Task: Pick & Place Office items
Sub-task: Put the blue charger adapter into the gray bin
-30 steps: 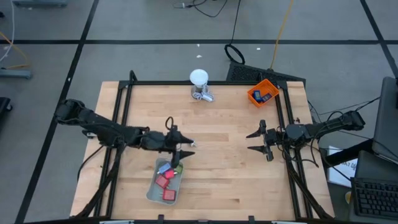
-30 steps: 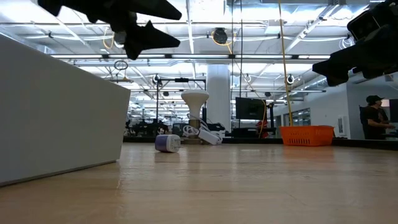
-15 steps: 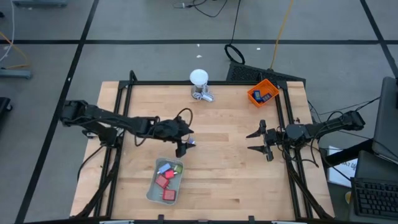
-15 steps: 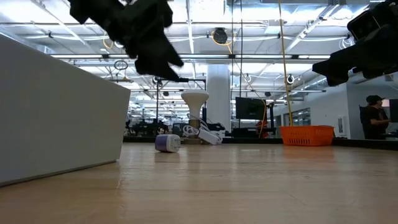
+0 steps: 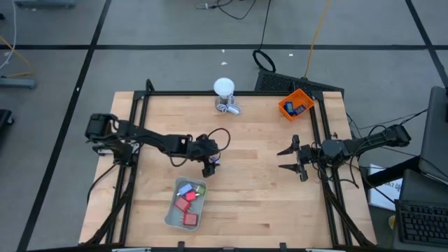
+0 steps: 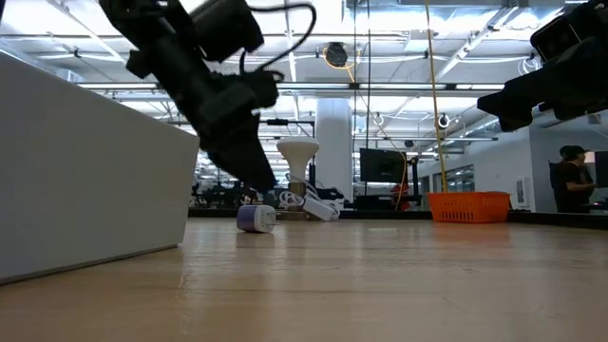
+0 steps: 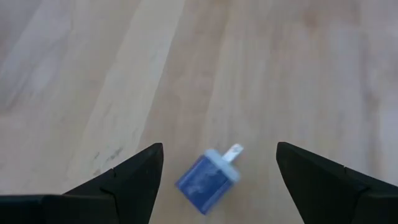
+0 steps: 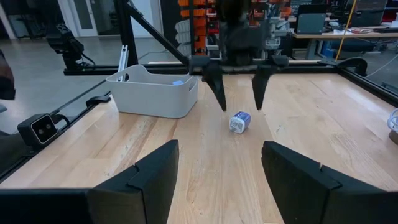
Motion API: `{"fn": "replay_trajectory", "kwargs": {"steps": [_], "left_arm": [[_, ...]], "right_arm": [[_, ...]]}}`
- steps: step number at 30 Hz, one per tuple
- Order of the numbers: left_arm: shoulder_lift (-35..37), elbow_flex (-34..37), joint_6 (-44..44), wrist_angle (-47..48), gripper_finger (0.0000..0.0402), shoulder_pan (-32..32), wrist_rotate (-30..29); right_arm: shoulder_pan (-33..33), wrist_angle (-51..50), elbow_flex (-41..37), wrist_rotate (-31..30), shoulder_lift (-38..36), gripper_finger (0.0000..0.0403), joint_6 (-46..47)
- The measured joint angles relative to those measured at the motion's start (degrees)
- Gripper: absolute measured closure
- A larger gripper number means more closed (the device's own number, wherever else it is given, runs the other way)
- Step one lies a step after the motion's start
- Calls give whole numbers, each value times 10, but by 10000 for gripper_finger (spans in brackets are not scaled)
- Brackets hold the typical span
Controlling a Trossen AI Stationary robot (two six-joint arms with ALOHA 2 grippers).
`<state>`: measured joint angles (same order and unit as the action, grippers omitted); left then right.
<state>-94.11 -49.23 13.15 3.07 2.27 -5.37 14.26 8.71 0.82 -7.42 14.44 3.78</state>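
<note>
The left hand [image 7: 214, 163] is hovering with fingers apart over the blue plug block [image 7: 206, 176], which is lying just beyond the grey tray [image 5: 183, 220]. Closing off-centre risks knocking it away.

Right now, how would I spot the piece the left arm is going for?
Look at the bare middle of the wooden table, just beyond the pale grey tray. The small blue block lies alone there, under the left gripper with its open jaws. Unlike the others, it sits in no container.
</note>
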Motion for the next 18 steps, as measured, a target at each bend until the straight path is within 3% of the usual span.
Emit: {"fn": "replay_trajectory", "kwargs": {"steps": [7,12,18], "left_arm": [[-40,0,6,-1,85,-5,24],[-42,0,10,0,85,-4,68],[-42,0,10,2,85,-3,76]], "right_arm": [[0,0,0,0,0,183,0],[0,0,0,0,0,183,0],[0,0,0,0,0,183,0]]}}
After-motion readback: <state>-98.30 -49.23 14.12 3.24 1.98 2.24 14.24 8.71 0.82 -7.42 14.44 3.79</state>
